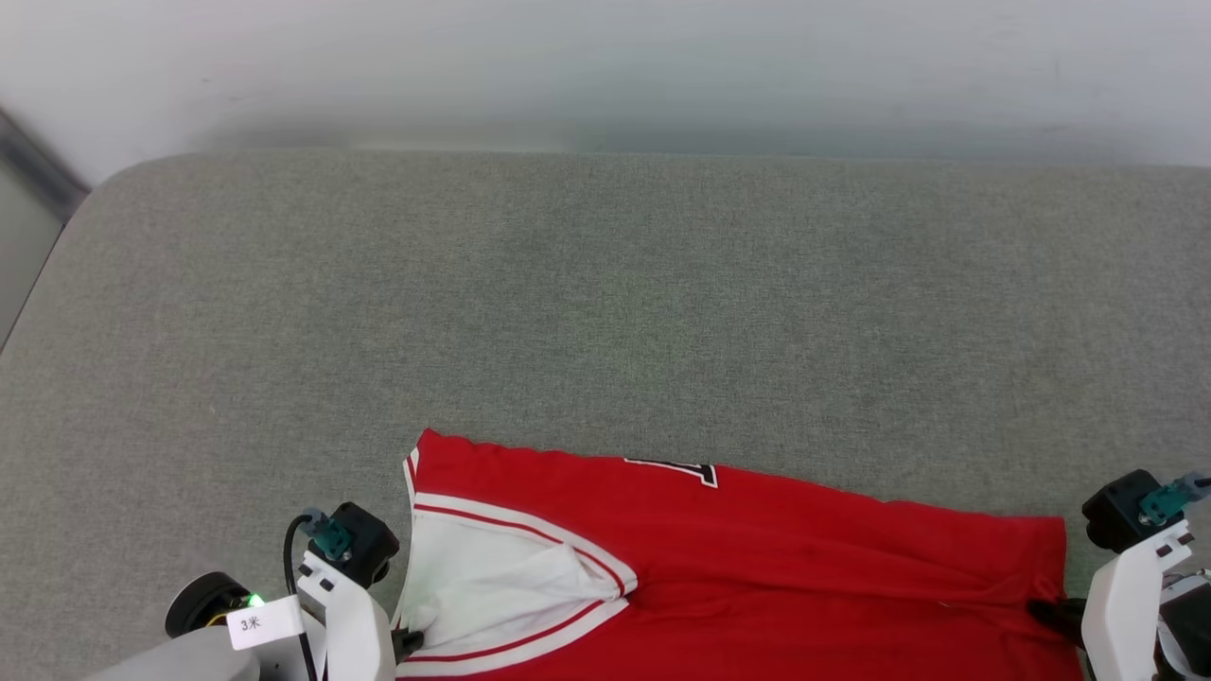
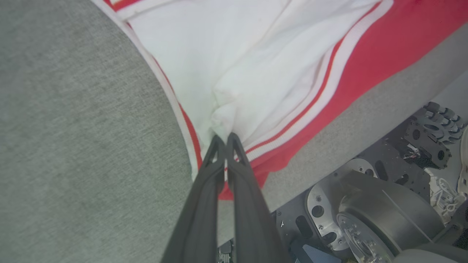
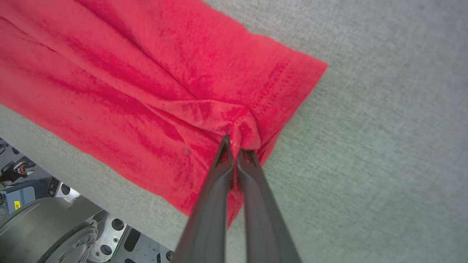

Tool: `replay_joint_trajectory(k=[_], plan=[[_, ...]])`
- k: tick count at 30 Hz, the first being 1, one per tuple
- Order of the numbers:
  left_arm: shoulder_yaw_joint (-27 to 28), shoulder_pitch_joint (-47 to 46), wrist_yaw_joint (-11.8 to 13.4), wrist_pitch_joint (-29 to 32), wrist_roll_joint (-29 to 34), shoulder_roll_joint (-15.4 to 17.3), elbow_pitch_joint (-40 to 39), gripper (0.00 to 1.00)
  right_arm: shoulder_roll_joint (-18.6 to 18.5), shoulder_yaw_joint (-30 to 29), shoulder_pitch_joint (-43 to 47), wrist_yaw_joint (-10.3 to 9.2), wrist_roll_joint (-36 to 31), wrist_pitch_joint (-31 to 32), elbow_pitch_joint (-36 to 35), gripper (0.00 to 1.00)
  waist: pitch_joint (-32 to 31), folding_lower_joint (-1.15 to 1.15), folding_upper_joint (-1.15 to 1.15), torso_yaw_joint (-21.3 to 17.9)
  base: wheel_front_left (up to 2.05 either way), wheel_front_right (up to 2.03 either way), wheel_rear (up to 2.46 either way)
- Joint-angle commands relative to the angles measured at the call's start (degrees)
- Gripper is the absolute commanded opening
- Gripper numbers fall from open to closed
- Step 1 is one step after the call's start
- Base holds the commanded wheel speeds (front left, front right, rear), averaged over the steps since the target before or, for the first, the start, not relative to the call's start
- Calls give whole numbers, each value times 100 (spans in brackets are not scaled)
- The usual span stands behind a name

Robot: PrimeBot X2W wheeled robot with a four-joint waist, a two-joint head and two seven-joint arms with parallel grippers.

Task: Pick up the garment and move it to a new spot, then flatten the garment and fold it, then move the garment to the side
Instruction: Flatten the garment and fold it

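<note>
One garment (image 1: 757,567), two grippers and one grey cloth-covered table (image 1: 605,284) with a rounded far-left corner. A pale wall (image 1: 605,66) stands beyond the table's far edge.

At the near left, the left gripper (image 2: 225,139) has its two dark fingers pressed together on a bunched fold of the white sleeve (image 1: 501,577), right at the garment's left end. A small white label (image 1: 254,623) sits on that arm.

The garment lies along the near edge of the table, stretched from left to right. In the head view its near part is cut off by the bottom of the picture. The body is red. The sleeve is white, rumpled, and edged with thin red and white stripes. At the far edge of the red cloth, part of a black print (image 1: 676,470) outlined in white shows. Long soft creases run across the red cloth toward its right end, where a stitched hem (image 3: 281,87) runs across.

At the near right, the right gripper (image 3: 236,144) is closed on a puckered bit of that red hem, and the cloth gathers into folds around its fingertips. Below the table's near edge, both wrist views show the robot's grey base (image 2: 384,204).
</note>
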Motion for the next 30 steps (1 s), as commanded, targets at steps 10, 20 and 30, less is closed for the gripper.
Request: replay_joint_trajectory(k=[10,20,30], plan=[[280,134,367,-902,315,-64,139,100,-88,-363,169,-4,-259,-513,-199,100,-238,1,0,49,0,0,0],[1043,513,2040,-3038,1005,-259,8,100,14,-2197,697,-3,41,-754,-659,100,-294,1,0,118,0,0,0],[2478,1106,2722,-3372,2105,-1174,7,100,784,-2998,1074,-3,766,-56,-239,100,-47,1,0,274,0,0,0]])
